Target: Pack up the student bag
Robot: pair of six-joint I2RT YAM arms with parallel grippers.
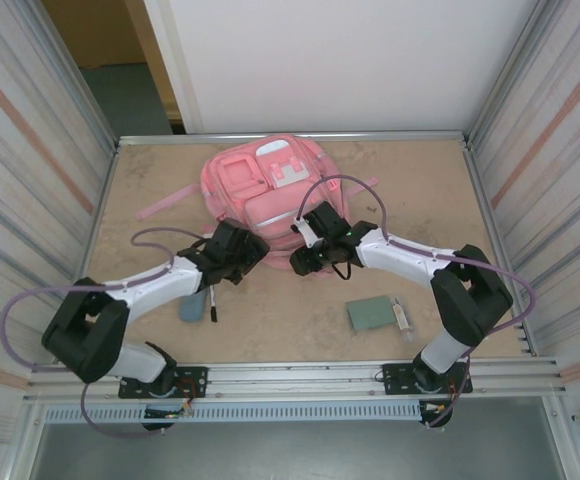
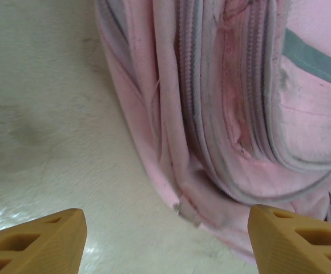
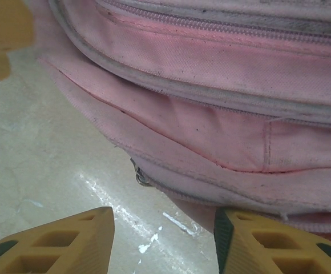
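The student bag (image 1: 265, 185) is a large pink backpack lying flat at the back middle of the table, front pockets up. My left gripper (image 1: 250, 250) is at its near left corner and my right gripper (image 1: 305, 260) at its near edge. In the left wrist view the left gripper (image 2: 168, 240) is open, and the bag's zipped side (image 2: 239, 103) hangs just beyond its fingers. In the right wrist view the right gripper (image 3: 162, 242) is open over bare table, with the bag's bottom seam (image 3: 211, 114) and a metal zip pull (image 3: 140, 174) just ahead.
A green flat booklet (image 1: 370, 313) and a small clear item (image 1: 400, 317) lie at the near right. A blue object (image 1: 192, 305) and a dark pen (image 1: 212, 305) lie beside the left arm. Metal walls close in the table on both sides.
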